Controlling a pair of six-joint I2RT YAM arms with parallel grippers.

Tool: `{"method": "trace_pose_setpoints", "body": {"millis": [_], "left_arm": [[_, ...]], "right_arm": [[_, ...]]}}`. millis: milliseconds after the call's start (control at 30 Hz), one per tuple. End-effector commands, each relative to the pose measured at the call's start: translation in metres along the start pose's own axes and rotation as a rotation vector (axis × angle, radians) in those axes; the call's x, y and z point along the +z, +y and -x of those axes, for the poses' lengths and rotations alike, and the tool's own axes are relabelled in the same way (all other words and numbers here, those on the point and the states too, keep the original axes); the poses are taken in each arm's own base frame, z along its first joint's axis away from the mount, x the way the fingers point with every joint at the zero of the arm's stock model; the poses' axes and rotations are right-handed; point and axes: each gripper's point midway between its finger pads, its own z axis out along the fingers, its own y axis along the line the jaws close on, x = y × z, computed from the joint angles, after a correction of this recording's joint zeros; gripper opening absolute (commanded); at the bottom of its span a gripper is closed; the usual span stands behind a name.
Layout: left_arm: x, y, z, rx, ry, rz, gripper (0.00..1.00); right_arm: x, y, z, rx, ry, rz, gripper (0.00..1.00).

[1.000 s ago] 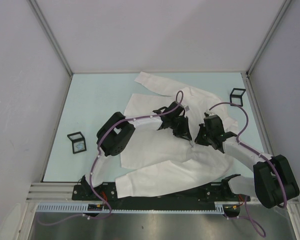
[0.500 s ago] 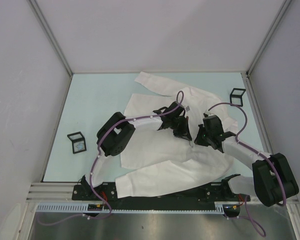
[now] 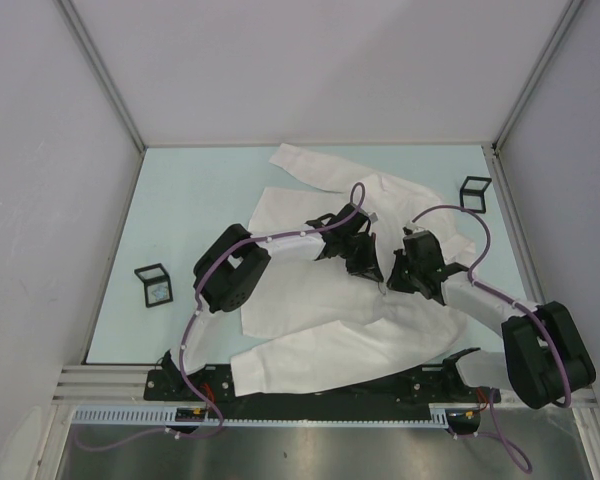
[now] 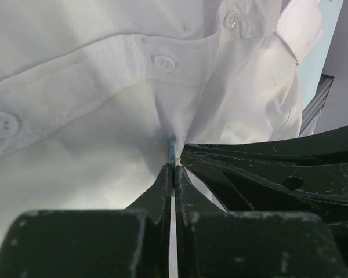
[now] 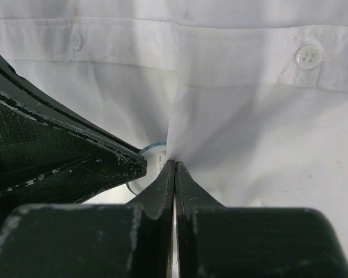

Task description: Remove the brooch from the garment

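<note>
1. Mid-table on the top cam, the garment (image 3: 310, 300) lies spread, with my left gripper (image 3: 377, 274) and right gripper (image 3: 394, 280) meeting on its front
2. Left wrist: fingers pinched tight on the brooch (image 4: 171, 149) rim; thin hold, could slip off
3. Right wrist: fingers clamped on a cloth fold; yanking might tear it

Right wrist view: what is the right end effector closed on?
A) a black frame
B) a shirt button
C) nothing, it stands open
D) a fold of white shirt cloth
D: the right end effector is shut on a tented fold of the garment, below the button.
</note>
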Motion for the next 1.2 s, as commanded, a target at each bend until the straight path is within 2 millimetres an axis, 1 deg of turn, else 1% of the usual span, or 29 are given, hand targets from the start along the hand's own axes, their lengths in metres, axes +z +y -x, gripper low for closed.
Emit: {"method": "trace_pose_setpoints", "body": {"millis": [0, 200, 333, 600, 800, 867, 1000, 1033, 1167], "left_arm": [[-0.007, -0.036, 0.008, 0.011, -0.018, -0.077, 0.00], [0.000, -0.037, -0.001, 0.008, 0.018, -0.081, 0.01], [0.000, -0.040, -0.003, 0.021, 0.033, -0.078, 0.00], [0.000, -0.047, -0.007, 0.026, 0.053, -0.099, 0.00], [0.002, -0.046, -0.017, 0.056, 0.086, -0.105, 0.01], [0.001, -0.046, -0.020, 0.076, 0.097, -0.107, 0.00], [0.003, -0.043, -0.027, 0.125, 0.102, -0.091, 0.00], [0.003, -0.043, -0.027, 0.130, 0.097, -0.090, 0.00], [0.002, -0.047, -0.023, 0.135, 0.076, -0.101, 0.00]], "right_arm": [[0.005, 0.015, 0.002, -0.030, -0.012, 0.057, 0.00], [0.003, 0.031, 0.004, -0.067, -0.030, 0.112, 0.00], [0.000, 0.039, 0.005, -0.116, -0.049, 0.142, 0.00], [-0.011, 0.066, 0.010, -0.193, -0.082, 0.265, 0.00], [-0.018, 0.075, 0.020, -0.243, -0.128, 0.305, 0.00], [-0.019, 0.077, 0.019, -0.251, -0.123, 0.320, 0.00], [-0.020, 0.082, 0.028, -0.222, -0.125, 0.324, 0.00], [-0.020, 0.083, 0.030, -0.213, -0.121, 0.318, 0.00], [-0.015, 0.081, 0.032, -0.192, -0.108, 0.299, 0.00]]}}
